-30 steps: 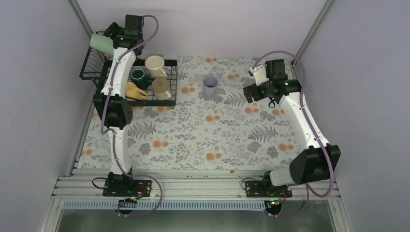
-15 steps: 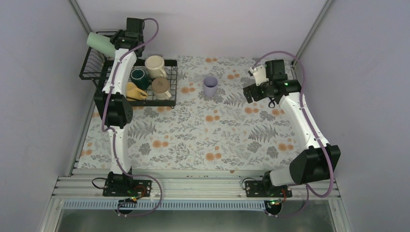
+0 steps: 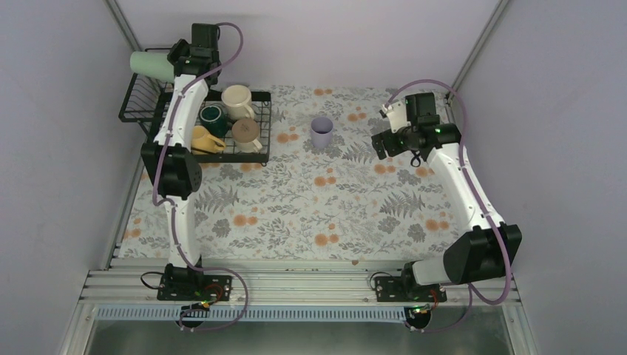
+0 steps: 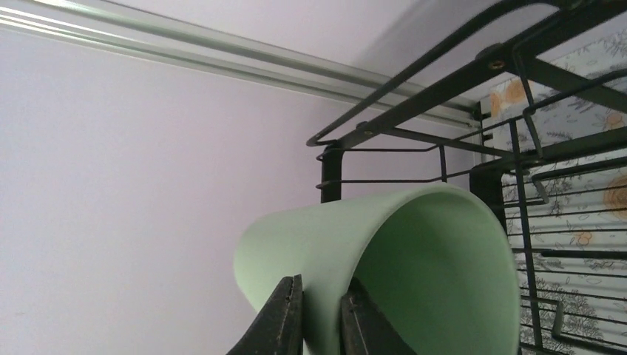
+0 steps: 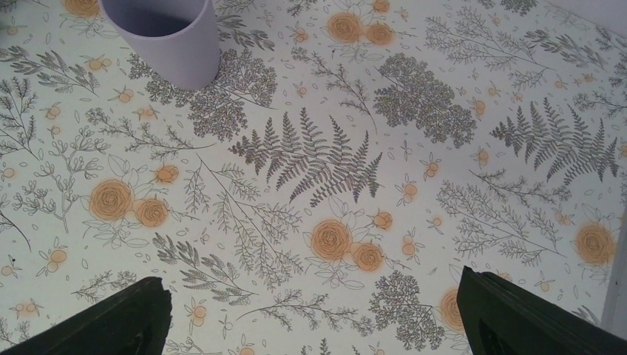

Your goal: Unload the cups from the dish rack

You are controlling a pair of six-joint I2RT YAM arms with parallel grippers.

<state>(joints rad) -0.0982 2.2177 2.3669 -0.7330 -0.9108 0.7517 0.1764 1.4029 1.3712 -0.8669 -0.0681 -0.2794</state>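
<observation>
My left gripper (image 3: 173,61) (image 4: 319,290) is shut on the rim wall of a mint-green cup (image 3: 148,63) (image 4: 392,251), one finger inside and one outside. The cup lies sideways on the raised basket end of the black wire dish rack (image 3: 135,103) (image 4: 414,133). On the rack's flat tray sit a cream mug (image 3: 236,100), a dark teal mug (image 3: 213,115), a beige mug (image 3: 245,132) and a yellow mug (image 3: 205,140). A lavender cup (image 3: 322,132) (image 5: 166,37) stands upright on the table. Right of it hovers my right gripper (image 3: 382,144) (image 5: 314,310), open and empty.
The floral tablecloth (image 3: 310,207) covers the table. The rack sits in the far left corner, close to the left wall (image 3: 66,148) and the back wall (image 3: 318,37). The left arm (image 3: 181,118) reaches over the rack's tray.
The left gripper has shut on the mint-green cup's rim. The right arm has stayed put.
</observation>
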